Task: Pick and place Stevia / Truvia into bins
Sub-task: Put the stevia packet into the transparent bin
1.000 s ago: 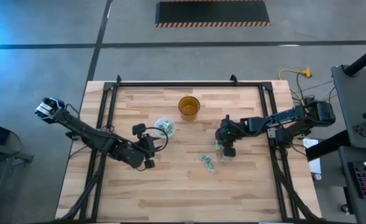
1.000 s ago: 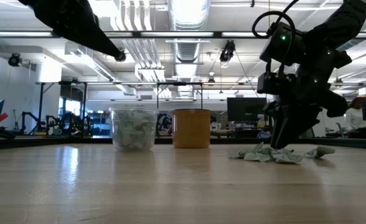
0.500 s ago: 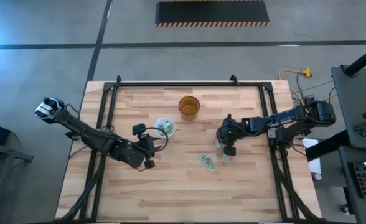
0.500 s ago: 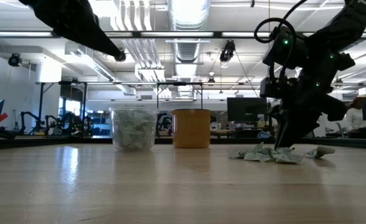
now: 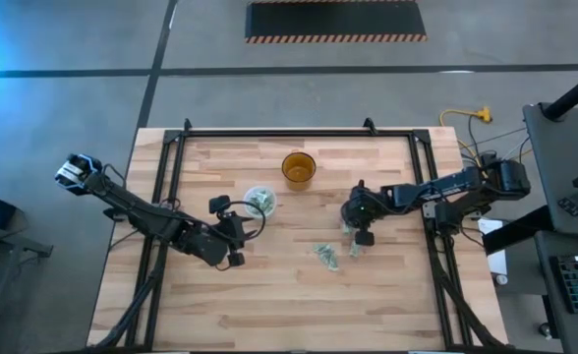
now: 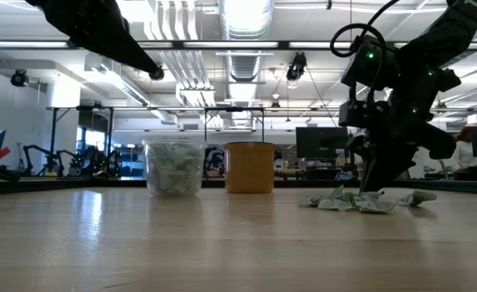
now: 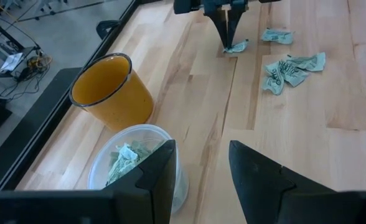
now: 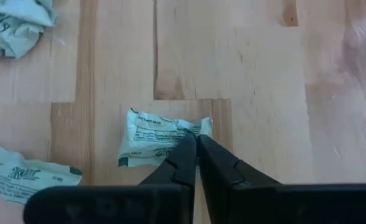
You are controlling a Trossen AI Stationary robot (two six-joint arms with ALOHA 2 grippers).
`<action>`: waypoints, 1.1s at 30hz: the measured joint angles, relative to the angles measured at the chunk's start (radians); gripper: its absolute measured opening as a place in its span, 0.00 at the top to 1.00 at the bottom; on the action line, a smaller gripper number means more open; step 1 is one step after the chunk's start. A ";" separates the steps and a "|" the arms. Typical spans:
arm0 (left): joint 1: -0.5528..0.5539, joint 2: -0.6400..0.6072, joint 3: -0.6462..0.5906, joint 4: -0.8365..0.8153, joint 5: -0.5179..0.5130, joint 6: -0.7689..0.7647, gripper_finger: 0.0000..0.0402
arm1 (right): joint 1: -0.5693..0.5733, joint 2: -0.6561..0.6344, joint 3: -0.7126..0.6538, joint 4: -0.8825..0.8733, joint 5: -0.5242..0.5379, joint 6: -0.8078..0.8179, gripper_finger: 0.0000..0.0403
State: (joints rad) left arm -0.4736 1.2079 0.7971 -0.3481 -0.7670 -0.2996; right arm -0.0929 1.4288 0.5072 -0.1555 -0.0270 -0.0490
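Note:
Several pale green and white Stevia sachets (image 7: 292,67) lie loose on the wooden table right of centre. One sachet (image 8: 161,140) lies flat under my right gripper (image 8: 194,138), which is shut on it and slants down at the table (image 6: 370,191). The translucent bin cup (image 7: 136,165) stands upright on its base with sachets inside, next to an amber cup (image 7: 111,87). My left gripper (image 7: 201,162) hovers open above the table beside the translucent cup, with nothing between its fingers. My right gripper pinches the sachet at one short end (image 8: 186,129) between its two fingertips. The fingers come from above, slanting steeply down. The sachet lies flat on the table, its other end (image 8: 130,146) free on the wood.
A crumpled clump of sachets (image 8: 12,25) and another flat sachet (image 8: 21,177) lie close to the held one. The two cups (image 5: 298,168) stand toward the table's far middle. Black frame rails (image 5: 269,133) border the tabletop. Bare wood lies along the near side.
My right gripper has shut its fingers on the sachet while staying low over the table at the same spot. The sachets and cups have not moved.

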 joint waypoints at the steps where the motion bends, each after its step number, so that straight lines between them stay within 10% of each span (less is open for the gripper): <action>1: 0.000 0.000 0.000 0.000 0.000 0.000 0.67 | 0.000 0.000 0.005 -0.002 0.000 -0.010 0.98; 33: -0.008 0.000 0.003 -0.054 0.008 -0.005 0.67 | 0.108 -0.017 0.256 0.215 0.005 -0.283 0.98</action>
State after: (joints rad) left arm -0.4818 1.2079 0.8000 -0.4024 -0.7592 -0.3050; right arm 0.0154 1.4117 0.7628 0.0594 -0.0223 -0.3315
